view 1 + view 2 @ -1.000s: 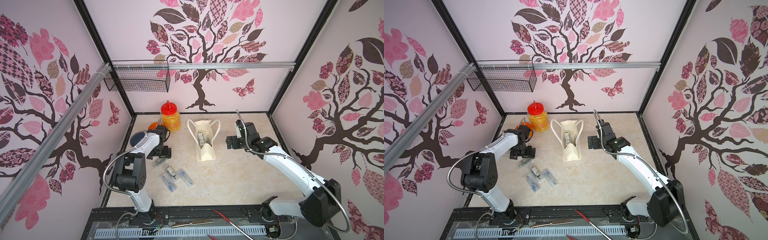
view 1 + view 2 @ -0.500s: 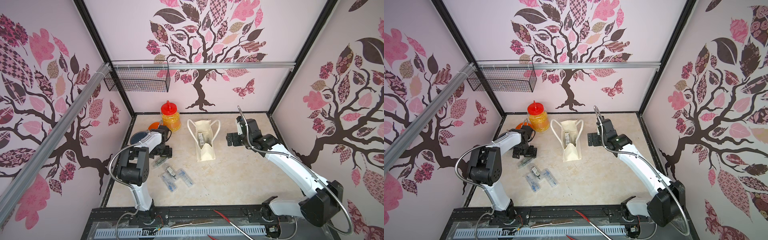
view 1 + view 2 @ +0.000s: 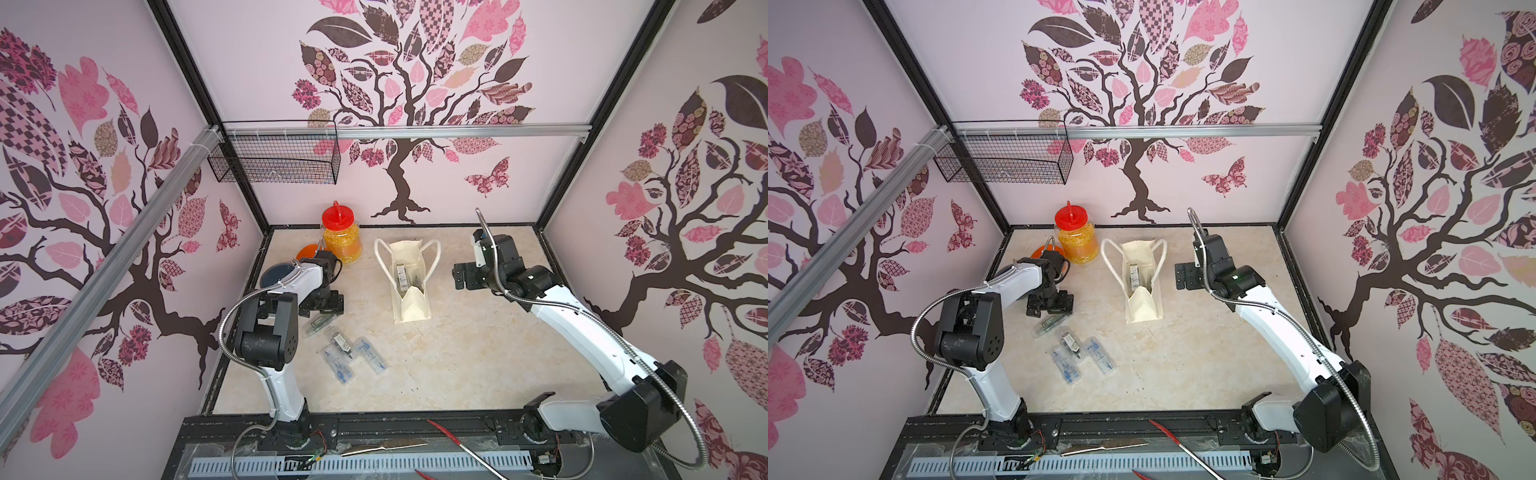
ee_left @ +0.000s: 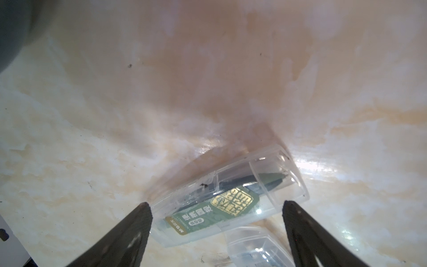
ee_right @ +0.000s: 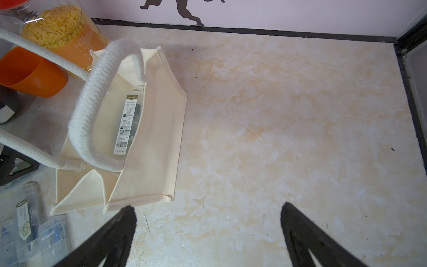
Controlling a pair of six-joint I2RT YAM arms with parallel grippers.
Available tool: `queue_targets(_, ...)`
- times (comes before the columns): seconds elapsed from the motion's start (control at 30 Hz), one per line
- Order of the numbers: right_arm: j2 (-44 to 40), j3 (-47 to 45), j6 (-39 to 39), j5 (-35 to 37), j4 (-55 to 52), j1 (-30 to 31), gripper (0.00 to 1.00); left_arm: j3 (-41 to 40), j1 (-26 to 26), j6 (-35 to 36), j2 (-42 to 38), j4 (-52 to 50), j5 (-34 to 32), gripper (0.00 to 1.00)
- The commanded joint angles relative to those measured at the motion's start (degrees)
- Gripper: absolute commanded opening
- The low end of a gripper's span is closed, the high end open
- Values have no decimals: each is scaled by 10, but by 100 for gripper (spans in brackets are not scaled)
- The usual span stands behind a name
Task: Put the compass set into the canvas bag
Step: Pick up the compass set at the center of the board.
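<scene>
**Compass set (image 4: 231, 196) lies under the spread left hand (image 4: 216, 204)**

The compass set is a clear plastic case with a green-and-gold label (printed in Chinese characters) and a dark instrument inside. It lies flat on the marbled tabletop (image 3: 478, 353). The left hand straddles it, spread wide and gripping nothing. The canvas bag (image 3: 411, 309), cream with thick rope-like handles, stands open mid-tabletop with a second case (image 5: 128, 124) inside. The right hand (image 5: 207, 207) hangs wide and empty near the bag, apart from it.

compass set (image 3: 402, 274) outside canvas bag (image 3: 412, 311), jar (image 3: 341, 243) beside
</scene>
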Motion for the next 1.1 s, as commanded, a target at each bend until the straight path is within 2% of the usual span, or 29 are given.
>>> queue_targets(0.0,12,18,-6,6,-9,-1,100,4,4,-8,25,9,-5,92)
queue_targets(0.23,8,12,-7,9,-5,-1,100,-20,4,-1,-20,38,22,92)
queue_targets(0.47,16,15,-8,-4,-2,-1,100,-34,4,22,-63,57,1,94)
queue_targets(0.6,20,26,-15,-5,-5,-2,100,-67,5,32,-77,78,13,96)
queue_targets(1.07,12,23,-14,-7,-10,-1,100,-85,10,41,-54,81,22,98)
